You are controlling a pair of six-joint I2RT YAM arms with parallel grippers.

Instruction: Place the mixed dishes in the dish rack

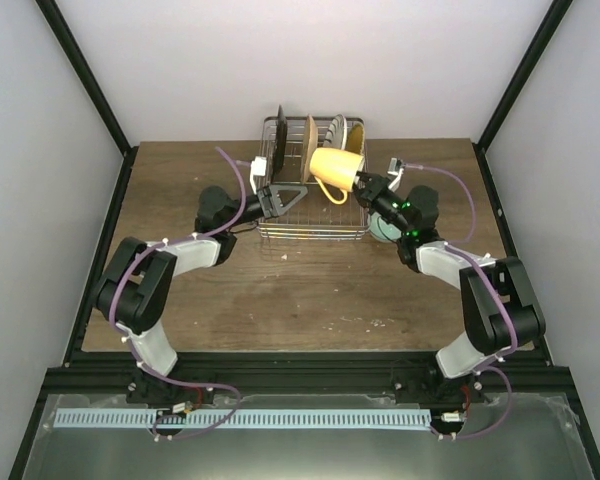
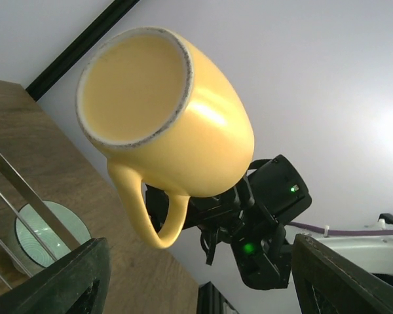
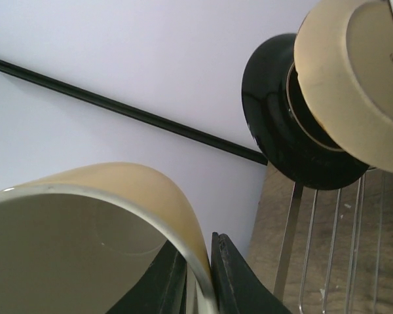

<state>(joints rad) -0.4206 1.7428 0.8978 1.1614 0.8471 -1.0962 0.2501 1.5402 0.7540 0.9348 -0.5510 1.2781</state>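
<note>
The yellow mug point(image 1: 337, 168) hangs tilted above the dish rack point(image 1: 310, 231), its rim clamped in the right pincer point(image 1: 364, 184). Plates point(image 1: 332, 130) stand upright behind. The left pincer point(image 1: 280, 198) gapes at the rack's left. The brown wooden worktop point(image 1: 280, 295) looks scuffed, within white walls point(image 1: 300, 60) and black frame posts point(image 1: 84, 70).

A robotics lab test cell: plain white panel walls point(image 1: 310, 60) in black frame struts point(image 1: 88, 75) box in a wooden table point(image 1: 280, 300), with left arm point(image 1: 140, 290) and right arm point(image 1: 490, 300) bolted to a metal rail point(image 1: 310, 378) along its near edge.

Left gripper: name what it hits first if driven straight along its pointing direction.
Most likely the yellow mug, pinched by the right gripper above the dish rack; depth is hard to judge.
</note>
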